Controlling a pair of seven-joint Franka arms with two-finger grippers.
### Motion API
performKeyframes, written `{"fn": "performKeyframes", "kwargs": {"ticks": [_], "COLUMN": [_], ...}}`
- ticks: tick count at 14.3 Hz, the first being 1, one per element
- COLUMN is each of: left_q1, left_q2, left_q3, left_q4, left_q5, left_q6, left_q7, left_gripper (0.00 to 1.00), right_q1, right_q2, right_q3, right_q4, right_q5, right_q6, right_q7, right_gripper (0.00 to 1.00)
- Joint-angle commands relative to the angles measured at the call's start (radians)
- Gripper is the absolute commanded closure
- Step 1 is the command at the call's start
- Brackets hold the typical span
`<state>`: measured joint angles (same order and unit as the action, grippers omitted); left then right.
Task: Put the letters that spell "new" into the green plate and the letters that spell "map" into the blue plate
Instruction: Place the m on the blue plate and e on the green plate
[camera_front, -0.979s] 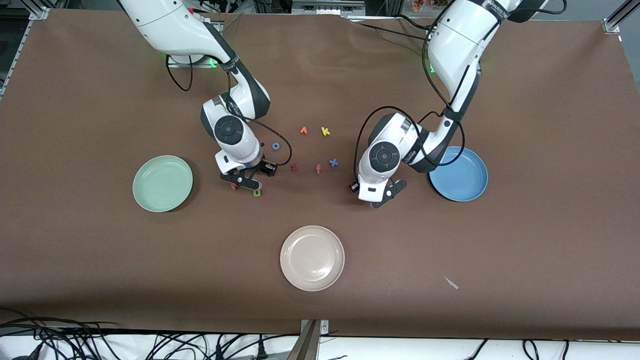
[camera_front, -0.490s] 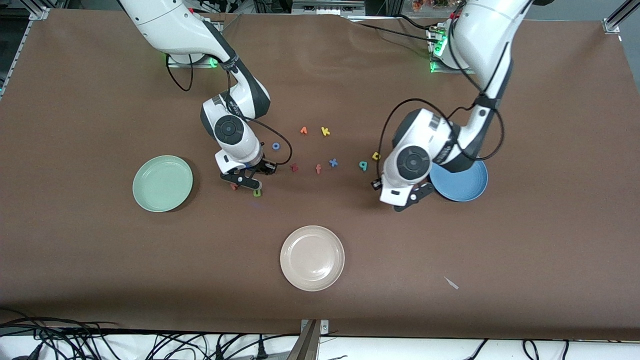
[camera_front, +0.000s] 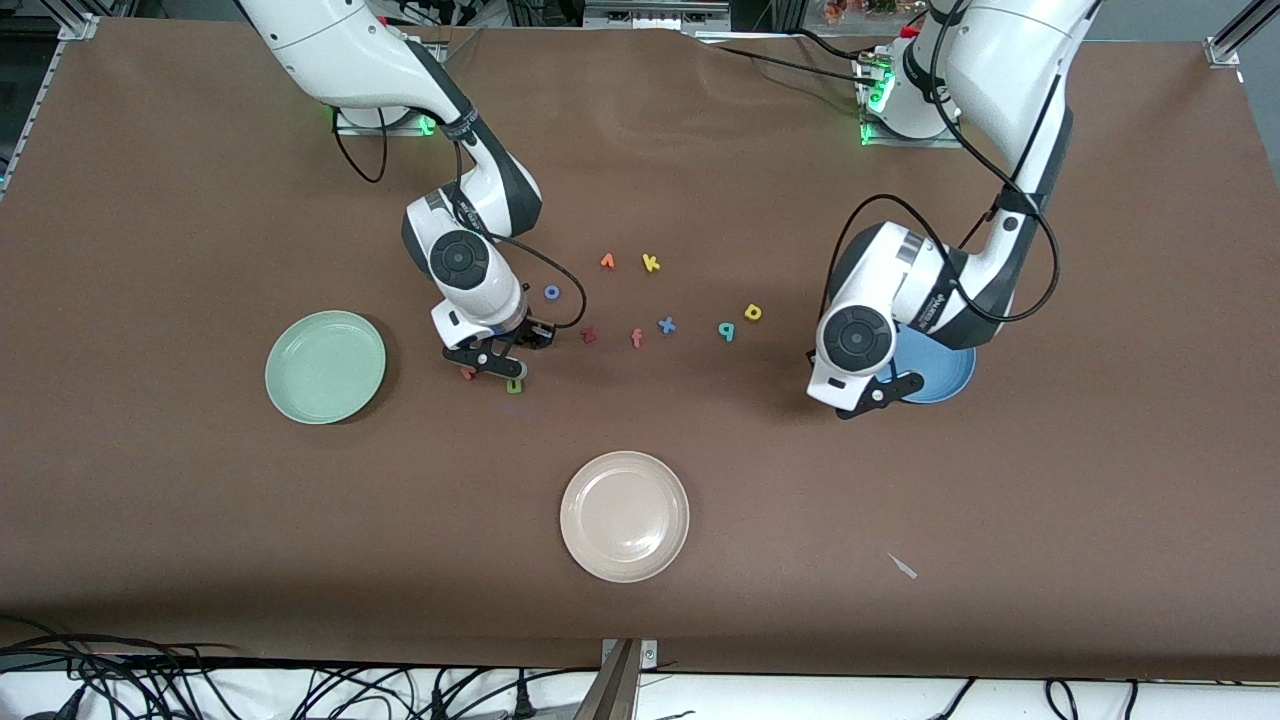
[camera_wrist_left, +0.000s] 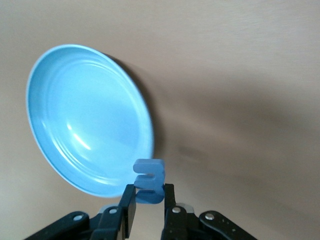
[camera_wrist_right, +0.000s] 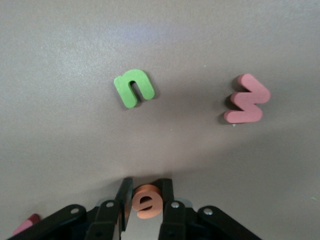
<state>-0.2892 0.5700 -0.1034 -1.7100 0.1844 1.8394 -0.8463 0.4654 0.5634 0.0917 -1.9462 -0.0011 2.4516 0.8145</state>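
The right arm comes from its base at the top of the front view, bends down, and its wrist points straight at the worktop (camera_front: 200, 520). The right tool (camera_wrist_right: 145, 202) sits low between the green plate (camera_front: 325, 366) and the row of loose letters. Its jaws are squeezed on the orange "e" (camera_wrist_right: 146, 201). In the right wrist view, the green "n" (camera_wrist_right: 134, 88) lies flat at about 12 o'clock from the tool, and the pink "w" (camera_wrist_right: 246, 99) lies at about 2 o'clock, apart from it. Neither one touches the tool. The green plate has nothing in it.

The left arm reaches down from its own base and bends at the elbow, with its wrist tipped over the edge of the blue plate (camera_front: 945, 372). The left tool (camera_wrist_left: 148, 200) is up in the air, over the rim of the blue plate. Its jaws are clamped on the blue "m" (camera_wrist_left: 149, 181), which sticks up between the fingers (camera_wrist_left: 129, 205). In the left wrist view the blue plate looks bare.

The teal "p" (camera_front: 726, 331) and the yellow "a" (camera_front: 752, 313) lie just beside each other on the worktop, between the row of letters and the blue plate. The cream plate (camera_front: 624, 516) sits closest to the front camera, at about 6 o'clock from the letters.
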Motion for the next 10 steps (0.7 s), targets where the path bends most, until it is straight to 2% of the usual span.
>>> {"fn": "performKeyframes", "kwargs": {"ticks": [1, 3, 4, 5, 6, 7, 8, 9, 10], "left_q1": [0.103, 0.156, 0.168, 0.176, 0.188, 0.193, 0.190, 0.183, 0.176], "left_q2": [-0.058, -0.049, -0.039, -0.039, -0.038, -0.038, -0.044, -0.050, -0.052], "left_q3": [-0.013, -0.016, -0.016, -0.015, -0.015, -0.016, -0.016, -0.016, -0.018], "left_q4": [-0.063, -0.089, -0.132, -0.185, -0.210, -0.209, -0.206, -0.201, -0.177], "left_q5": [0.023, 0.012, 0.010, 0.010, 0.012, 0.010, 0.010, 0.012, 0.012], "left_q6": [0.003, 0.035, 0.090, 0.163, 0.200, 0.201, 0.193, 0.175, 0.149], "left_q7": [0.178, 0.245, 0.246, 0.248, 0.251, 0.250, 0.250, 0.250, 0.250], "left_gripper": [0.97, 0.95, 0.94, 0.90, 0.81, 0.67, 0.45, 0.00, 0.00], "right_q1": [-0.062, -0.114, -0.137, -0.152, -0.152, -0.152, -0.152, -0.152, -0.152], "right_q2": [-0.008, -0.037, -0.048, -0.065, -0.077, -0.086, -0.100, -0.105, -0.114], "right_q3": [0.016, 0.010, 0.008, -0.006, -0.027, -0.055, -0.081, -0.111, -0.136], "right_q4": [0.139, 0.164, 0.164, 0.162, 0.161, 0.158, 0.153, 0.150, 0.148], "right_q5": [0.022, 0.061, 0.061, 0.061, 0.061, 0.059, 0.059, 0.059, 0.059], "right_q6": [-0.213, -0.296, -0.319, -0.345, -0.373, -0.385, -0.396, -0.411, -0.424], "right_q7": [-0.096, -0.232, -0.294, -0.345, -0.389, -0.432, -0.487, -0.544, -0.587], "right_gripper": [0.84, 0.84, 0.84, 0.84, 0.84, 0.83, 0.84, 0.83, 0.84]}}
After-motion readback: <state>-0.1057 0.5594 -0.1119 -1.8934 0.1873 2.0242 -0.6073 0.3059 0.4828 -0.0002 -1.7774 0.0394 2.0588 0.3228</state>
